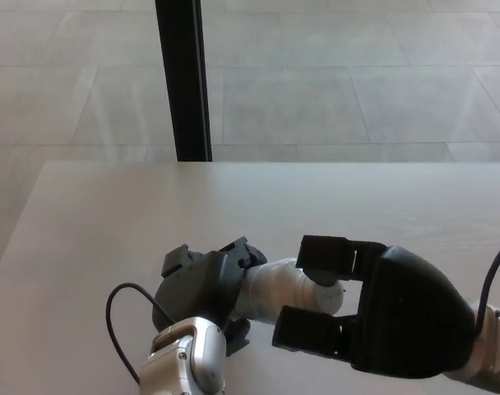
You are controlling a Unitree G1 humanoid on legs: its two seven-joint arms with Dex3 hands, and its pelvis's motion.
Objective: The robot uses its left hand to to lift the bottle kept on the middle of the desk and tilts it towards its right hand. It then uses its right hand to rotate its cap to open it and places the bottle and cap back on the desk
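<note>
In the head view my left hand [202, 288] is shut on a silvery-white bottle [276, 290], which lies tilted with its top pointing to the picture's right. My right hand [373, 309] is open around the bottle's top end. One black finger [332, 253] lies over the top and another [312, 331] sits below it. The cap itself is plainly visible between those fingers. Both hands hover low over the near middle of the pale desk [151, 214].
A black vertical post [182, 78] stands just beyond the desk's far edge, left of centre. Grey tiled floor [357, 82] lies behind. A black cable [122, 317] loops beside my left wrist.
</note>
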